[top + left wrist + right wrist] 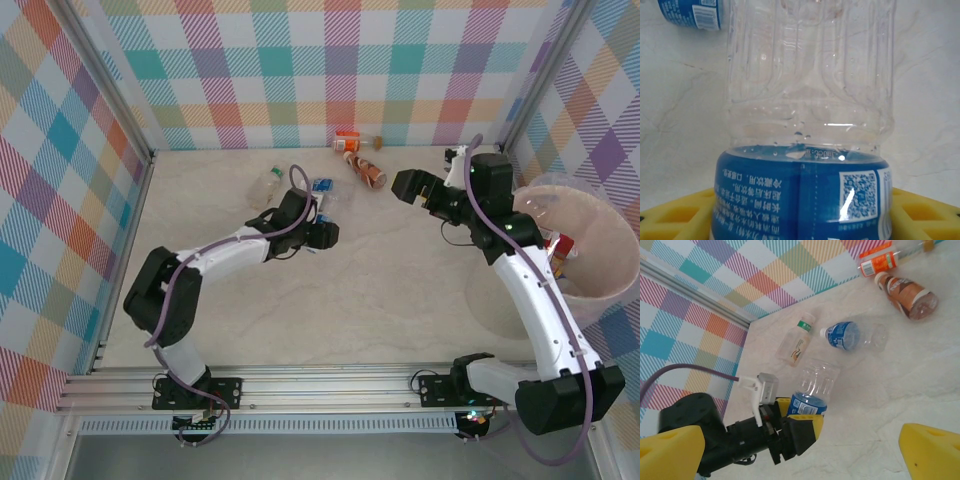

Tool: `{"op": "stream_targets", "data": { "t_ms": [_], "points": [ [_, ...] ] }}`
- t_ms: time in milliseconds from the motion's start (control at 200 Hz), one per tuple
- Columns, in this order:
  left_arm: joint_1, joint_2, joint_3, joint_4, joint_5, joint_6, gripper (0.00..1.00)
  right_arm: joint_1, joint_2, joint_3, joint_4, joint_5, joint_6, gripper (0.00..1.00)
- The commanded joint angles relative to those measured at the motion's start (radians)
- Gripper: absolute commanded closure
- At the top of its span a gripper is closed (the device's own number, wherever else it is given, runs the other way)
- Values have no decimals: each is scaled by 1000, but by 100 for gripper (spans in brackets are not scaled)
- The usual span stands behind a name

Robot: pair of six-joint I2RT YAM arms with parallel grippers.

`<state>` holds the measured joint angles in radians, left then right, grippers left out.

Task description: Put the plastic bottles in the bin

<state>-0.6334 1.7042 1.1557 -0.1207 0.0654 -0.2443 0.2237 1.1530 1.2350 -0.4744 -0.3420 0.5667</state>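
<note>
Peering into your bin, you seem to have a red carton there. Your left tool clamps a blue-labelled bottle, well apart from it; your right tool gapes wide, empty.

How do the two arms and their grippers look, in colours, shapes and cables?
The left arm and right arm have white tubular links and bulky black joints. A purple cable runs along each. The left gripper and right gripper are black-bodied, their fingers yellow with square recesses.
</note>
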Motion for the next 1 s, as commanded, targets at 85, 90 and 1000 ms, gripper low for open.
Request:
{"op": "stream_targets", "data": {
  "t_ms": [85, 90, 1000],
  "points": [
    [-8, -142, -73, 103, 148, -69, 40, 55, 63, -13, 146, -89, 70, 0],
    [-9, -145, -73, 102, 152, -69, 40, 56, 65, -13, 149, -91, 69, 0],
    [-12, -267, -180, 415, 465, -254, 40, 227, 301, -46, 439, -50, 266, 4]
  ]
}}
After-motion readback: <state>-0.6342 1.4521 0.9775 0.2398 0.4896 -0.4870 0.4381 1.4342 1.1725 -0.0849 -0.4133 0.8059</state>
